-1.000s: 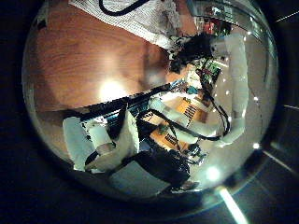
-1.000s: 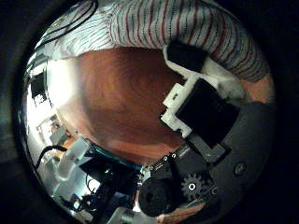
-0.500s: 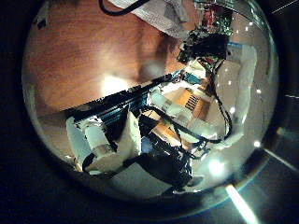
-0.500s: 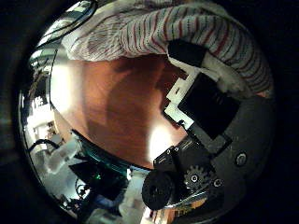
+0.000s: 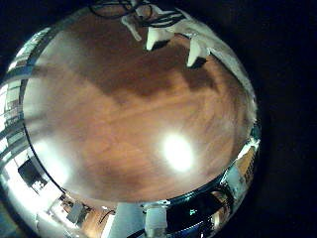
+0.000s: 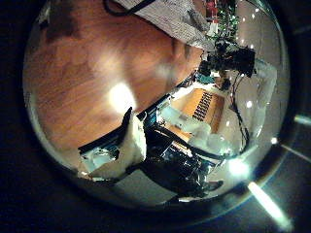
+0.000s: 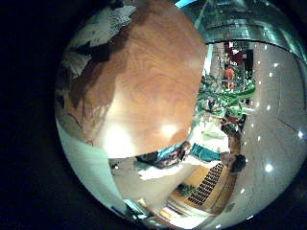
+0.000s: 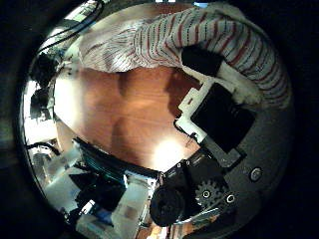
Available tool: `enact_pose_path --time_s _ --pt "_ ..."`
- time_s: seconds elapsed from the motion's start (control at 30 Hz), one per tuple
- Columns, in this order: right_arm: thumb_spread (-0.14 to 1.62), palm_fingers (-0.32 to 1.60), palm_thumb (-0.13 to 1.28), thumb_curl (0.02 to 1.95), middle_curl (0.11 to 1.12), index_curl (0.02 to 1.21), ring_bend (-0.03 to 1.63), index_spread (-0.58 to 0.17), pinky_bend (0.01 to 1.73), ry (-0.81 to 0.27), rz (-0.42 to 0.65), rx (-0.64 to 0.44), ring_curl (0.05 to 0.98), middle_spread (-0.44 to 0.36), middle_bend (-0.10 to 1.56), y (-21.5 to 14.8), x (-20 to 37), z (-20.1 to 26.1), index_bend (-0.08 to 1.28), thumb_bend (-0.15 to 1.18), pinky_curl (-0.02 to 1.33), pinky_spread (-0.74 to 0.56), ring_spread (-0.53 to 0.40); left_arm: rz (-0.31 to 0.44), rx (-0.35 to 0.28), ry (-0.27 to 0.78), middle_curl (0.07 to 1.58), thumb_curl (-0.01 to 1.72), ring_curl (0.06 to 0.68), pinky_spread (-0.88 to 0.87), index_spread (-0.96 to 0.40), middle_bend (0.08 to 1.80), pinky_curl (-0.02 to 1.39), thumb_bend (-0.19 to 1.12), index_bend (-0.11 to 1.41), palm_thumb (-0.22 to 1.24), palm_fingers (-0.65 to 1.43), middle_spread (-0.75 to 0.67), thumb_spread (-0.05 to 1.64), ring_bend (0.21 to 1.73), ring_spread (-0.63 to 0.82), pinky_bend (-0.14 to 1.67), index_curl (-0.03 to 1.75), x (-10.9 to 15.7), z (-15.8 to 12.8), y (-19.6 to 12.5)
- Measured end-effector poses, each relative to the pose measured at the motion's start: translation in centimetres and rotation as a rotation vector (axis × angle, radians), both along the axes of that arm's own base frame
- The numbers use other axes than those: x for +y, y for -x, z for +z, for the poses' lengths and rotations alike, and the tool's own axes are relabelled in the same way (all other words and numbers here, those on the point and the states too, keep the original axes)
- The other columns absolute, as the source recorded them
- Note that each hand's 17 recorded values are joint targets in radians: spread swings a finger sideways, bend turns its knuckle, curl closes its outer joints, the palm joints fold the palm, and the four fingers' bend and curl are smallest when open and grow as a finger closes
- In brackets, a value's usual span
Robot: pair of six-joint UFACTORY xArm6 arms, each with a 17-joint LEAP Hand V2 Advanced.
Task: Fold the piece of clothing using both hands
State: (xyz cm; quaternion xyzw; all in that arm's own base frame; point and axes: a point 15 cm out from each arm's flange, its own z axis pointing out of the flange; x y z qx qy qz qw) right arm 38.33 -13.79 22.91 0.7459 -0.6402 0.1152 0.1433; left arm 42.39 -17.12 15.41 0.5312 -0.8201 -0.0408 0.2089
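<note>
A striped garment [image 8: 189,40] hangs bunched over the fingers [image 8: 204,62] of my right hand [image 8: 214,115], which are curled into the cloth and hold it above the wooden table [image 8: 130,110]. In the right little finger side palm view, more of the garment [image 7: 91,38] lies at the table's edge. The left thumb side palm view shows the garment [image 6: 180,15] far off across the table [image 6: 87,68], with the other hand [image 6: 231,60] at its end. My left hand [image 6: 131,150] hovers over bare wood, its fingers [image 5: 158,38] relaxed and holding nothing.
Bare tabletop [image 5: 129,109] fills the view under the left palm. A dark cable [image 5: 124,10] lies near the left fingertips. Beyond the table's edge [image 7: 144,153] are room fittings and ceiling lights.
The garment has gathered higher and closer round the right hand's fingers. The left palm's camera has shifted, and the garment still sits at that view's top rim, as before.
</note>
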Motion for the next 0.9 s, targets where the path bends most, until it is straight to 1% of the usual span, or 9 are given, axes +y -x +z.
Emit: enact_pose_path --time_s 0.07,0.13,0.23,0.37,0.5,0.6,0.7,0.8,0.9 --pt "1.05 1.08 0.91 0.48 0.84 0.95 1.31 -0.419 1.24 -0.001 0.002 -0.012 0.607 -0.214 1.09 -0.3 0.0 0.1 0.79 -0.02 0.64 -0.32 -0.238 -0.009 -0.027 0.006 0.26 0.34 0.228 0.57 -0.10 0.17 0.32 -0.01 0.19 0.41 0.01 0.21 1.24 0.67 0.44 0.49 0.36 -0.8 -0.2 -0.8" --pt "1.06 1.08 0.91 0.48 0.84 0.96 1.31 -0.418 1.24 -0.002 0.004 -0.024 0.609 -0.215 1.09 -0.6 0.0 0.2 0.79 -0.02 0.64 -0.32 -0.238 -0.007 -0.029 0.006 0.26 0.34 0.226 0.57 -0.10 0.17 0.32 -0.01 0.19 0.42 0.01 0.21 1.25 0.66 0.44 0.49 0.36 -1.0 -0.3 -0.9" --pt "1.07 1.07 0.91 0.48 0.85 0.97 1.31 -0.418 1.24 -0.006 0.006 -0.039 0.611 -0.216 1.09 -0.9 0.1 0.3 0.78 -0.02 0.65 -0.32 -0.238 -0.001 -0.016 -0.008 0.26 0.34 0.224 0.57 -0.10 0.17 0.31 -0.01 0.18 0.42 0.01 0.21 1.25 0.66 0.44 0.49 0.37 -1.4 -0.9 -1.1" --pt "1.07 1.08 0.91 0.48 0.86 0.99 1.31 -0.421 1.23 -0.003 0.001 -0.072 0.613 -0.217 1.09 -1.2 0.2 1.2 0.76 -0.02 0.66 -0.32 -0.238 0.001 0.027 -0.030 0.26 0.34 0.222 0.57 -0.10 0.17 0.31 -0.01 0.18 0.42 0.01 0.21 1.26 0.66 0.44 0.49 0.37 -1.2 -2.4 -1.1" --pt "1.07 1.07 0.91 0.47 0.86 1.00 1.31 -0.423 1.23 0.002 0.016 -0.115 0.616 -0.224 1.08 -1.8 0.8 2.9 0.74 -0.02 0.66 -0.32 -0.238 0.011 0.039 -0.035 0.26 0.34 0.221 0.57 -0.10 0.17 0.31 -0.01 0.18 0.42 0.01 0.21 1.26 0.66 0.44 0.49 0.37 -0.6 -3.2 -1.8" --pt "1.08 1.07 0.91 0.47 0.87 1.01 1.31 -0.426 1.22 0.003 0.072 -0.183 0.615 -0.228 1.07 -3.1 2.8 5.0 0.73 -0.02 0.66 -0.32 -0.238 0.014 0.059 -0.037 0.26 0.34 0.220 0.57 -0.10 0.17 0.31 -0.01 0.18 0.42 0.01 0.20 1.26 0.66 0.44 0.49 0.37 -0.4 -3.7 -1.9" --pt "1.08 1.07 0.91 0.47 0.87 1.02 1.30 -0.429 1.22 0.000 0.116 -0.225 0.615 -0.231 1.06 -4.1 4.7 6.3 0.72 -0.02 0.66 -0.33 -0.238 0.022 0.051 -0.026 0.26 0.34 0.219 0.57 -0.10 0.17 0.31 -0.01 0.18 0.42 0.02 0.20 1.26 0.66 0.44 0.48 0.37 -0.1 -3.5 -2.7" --pt "1.09 1.07 0.91 0.46 0.87 1.03 1.30 -0.432 1.22 -0.006 0.173 -0.275 0.616 -0.233 1.06 -5.7 7.6 8.4 0.72 -0.02 0.66 -0.33 -0.238 0.019 0.048 -0.010 0.26 0.34 0.219 0.57 -0.10 0.17 0.30 -0.02 0.18 0.41 0.02 0.19 1.26 0.66 0.44 0.48 0.37 -0.2 -3.1 -2.8" --pt "1.09 1.08 0.91 0.46 0.88 1.04 1.29 -0.435 1.21 -0.014 0.229 -0.307 0.617 -0.235 1.05 -6.8 10.4 9.9 0.71 -0.02 0.66 -0.33 -0.238 0.029 0.056 -0.008 0.26 0.34 0.218 0.57 -0.09 0.17 0.30 -0.02 0.18 0.40 0.03 0.18 1.26 0.66 0.43 0.48 0.37 0.5 -2.8 -2.8"
